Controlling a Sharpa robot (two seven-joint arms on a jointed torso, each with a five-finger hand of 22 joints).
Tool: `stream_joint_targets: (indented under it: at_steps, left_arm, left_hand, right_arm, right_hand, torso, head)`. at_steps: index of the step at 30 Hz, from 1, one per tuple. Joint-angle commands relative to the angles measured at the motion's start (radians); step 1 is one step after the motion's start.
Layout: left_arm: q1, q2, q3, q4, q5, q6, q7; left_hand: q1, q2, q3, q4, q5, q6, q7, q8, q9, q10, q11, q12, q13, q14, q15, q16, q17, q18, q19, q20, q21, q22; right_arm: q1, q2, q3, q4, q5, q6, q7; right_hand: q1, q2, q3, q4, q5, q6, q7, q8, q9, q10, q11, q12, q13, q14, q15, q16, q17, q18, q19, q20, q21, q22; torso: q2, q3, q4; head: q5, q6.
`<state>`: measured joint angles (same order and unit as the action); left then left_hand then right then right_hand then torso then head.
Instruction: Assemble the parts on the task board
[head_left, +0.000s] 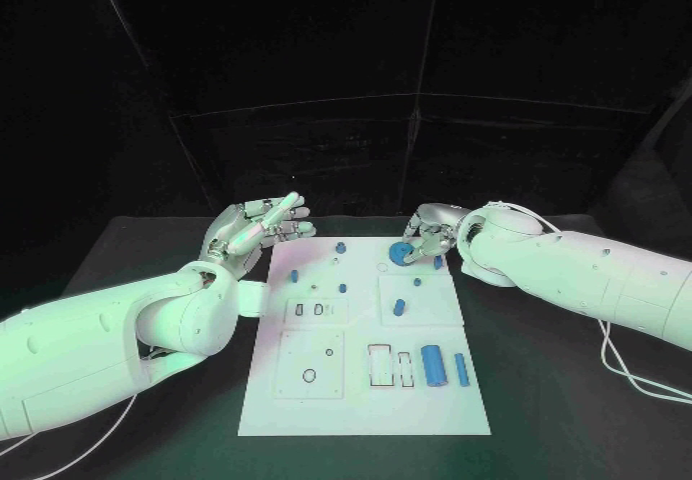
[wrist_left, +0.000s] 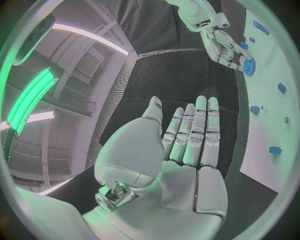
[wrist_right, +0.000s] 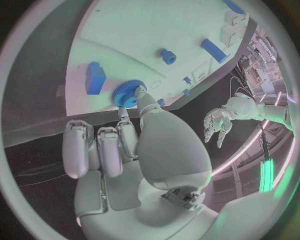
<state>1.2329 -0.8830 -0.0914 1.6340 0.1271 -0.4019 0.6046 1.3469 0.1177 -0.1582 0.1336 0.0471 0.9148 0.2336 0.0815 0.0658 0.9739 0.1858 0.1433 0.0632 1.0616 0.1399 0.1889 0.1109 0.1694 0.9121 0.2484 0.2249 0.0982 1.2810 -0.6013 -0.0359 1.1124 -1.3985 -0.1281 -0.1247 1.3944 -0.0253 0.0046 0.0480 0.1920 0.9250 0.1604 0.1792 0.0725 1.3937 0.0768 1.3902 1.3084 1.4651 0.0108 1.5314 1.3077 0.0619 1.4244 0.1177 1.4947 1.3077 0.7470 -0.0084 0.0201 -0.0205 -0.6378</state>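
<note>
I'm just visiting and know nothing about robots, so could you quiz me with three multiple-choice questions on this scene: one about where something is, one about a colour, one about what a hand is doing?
1. Where is the blue toothed wheel?
A. at the board's far end, by the right hand
B. at the board's near edge
C. off the board, on the black table

2. What colour is the board?
A. black
B. white
C. red

3. What is the left hand doing?
A. gripping a long blue bar
B. pressing flat on the board
C. held up open, holding nothing

Answers: 1 A, the right hand's fingers touch the wheel there. 2 B, a pale plate on the dark table. 3 C, its fingers are stretched out with nothing in them.
</note>
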Motion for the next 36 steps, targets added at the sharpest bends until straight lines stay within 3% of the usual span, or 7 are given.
stream_joint_targets:
  at_steps: [1, 13, 20, 27, 36]
  left_arm:
    - [0.002, 0.001, 0.001, 0.0, -0.005, 0.012, 0.003]
    - [0.002, 0.0, 0.001, 0.0, -0.005, 0.014, 0.0]
    - [0.002, 0.0, 0.001, 0.0, -0.005, 0.014, -0.002]
    - [0.002, 0.0, 0.001, -0.001, -0.005, 0.015, -0.003]
    - [0.002, 0.0, 0.001, -0.002, -0.005, 0.018, -0.006]
  left_hand:
    - [0.012, 0.001, -0.001, -0.005, 0.005, 0.009, 0.002, -0.006, 0.0, 0.006, -0.002, -0.002, 0.0, 0.005, -0.002, -0.004, 0.001, 0.014, 0.008, 0.001, -0.001, -0.001]
    - [0.012, 0.002, -0.001, -0.006, 0.005, 0.009, 0.002, -0.007, 0.0, 0.006, -0.002, -0.003, 0.0, 0.005, -0.002, -0.005, 0.002, 0.014, 0.008, 0.001, -0.002, -0.001]
    - [0.012, 0.002, -0.001, -0.006, 0.005, 0.009, 0.002, -0.007, 0.0, 0.006, -0.002, -0.003, 0.0, 0.005, -0.002, -0.005, 0.002, 0.014, 0.008, 0.001, -0.002, -0.001]
    - [0.012, 0.002, -0.001, -0.006, 0.005, 0.009, 0.002, -0.007, 0.0, 0.006, -0.002, -0.003, 0.0, 0.005, -0.002, -0.005, 0.002, 0.014, 0.008, 0.001, -0.002, -0.001]
    - [0.012, 0.002, -0.001, -0.006, 0.005, 0.009, 0.002, -0.007, 0.0, 0.006, -0.002, -0.003, 0.0, 0.005, -0.002, -0.005, 0.002, 0.014, 0.008, 0.001, -0.002, -0.001]
  right_arm:
    - [0.0, 0.003, 0.0, 0.003, -0.045, -0.031, -0.029]
    - [-0.005, 0.009, 0.0, 0.02, -0.124, -0.056, -0.066]
    - [-0.009, 0.006, 0.0, 0.047, -0.175, -0.091, -0.07]
    - [-0.013, -0.002, 0.0, 0.078, -0.191, -0.14, -0.067]
    - [-0.014, -0.019, 0.0, 0.127, -0.193, -0.204, -0.071]
  right_hand:
    - [-0.004, 0.005, 0.004, 0.002, -0.006, 0.006, 0.0, 0.003, 0.001, 0.008, -0.001, 0.004, 0.021, 0.085, -0.006, 0.006, 0.166, -0.019, 0.009, 0.0, 0.006, 0.074]
    - [-0.006, 0.005, 0.01, -0.004, -0.006, 0.02, -0.003, 0.004, 0.0, 0.011, -0.004, 0.006, 0.024, 0.086, -0.008, 0.007, 0.168, -0.021, 0.014, -0.001, 0.009, 0.081]
    - [0.016, 0.025, 0.055, -0.027, -0.019, 0.051, -0.011, 0.004, -0.002, 0.027, -0.012, 0.017, 0.043, 0.086, -0.014, 0.008, 0.172, -0.023, 0.023, -0.007, 0.014, 0.095]
    - [-0.015, 0.025, 0.096, -0.023, 0.036, 0.072, -0.016, -0.009, -0.006, 0.035, -0.017, 0.021, 0.054, 0.087, -0.019, 0.008, 0.174, -0.026, 0.031, -0.013, 0.019, 0.106]
    - [-0.028, 0.017, 0.126, -0.024, 0.06, 0.08, -0.018, -0.018, -0.006, 0.04, -0.019, 0.024, 0.06, 0.087, -0.021, 0.009, 0.177, -0.029, 0.042, -0.015, 0.024, 0.121]
  torso:
    - [0.0, 0.0001, 0.001]
    - [0.0, 0.0001, -0.001]
    - [0.0, 0.0009, -0.0004]
    - [0.0, 0.001, 0.0006]
    - [0.0, 0.0007, 0.0]
  head:
    - [0.001, 0.0]
    - [0.001, -0.004]
    - [0.0, -0.005]
    - [0.001, -0.006]
    - [0.006, -0.006]
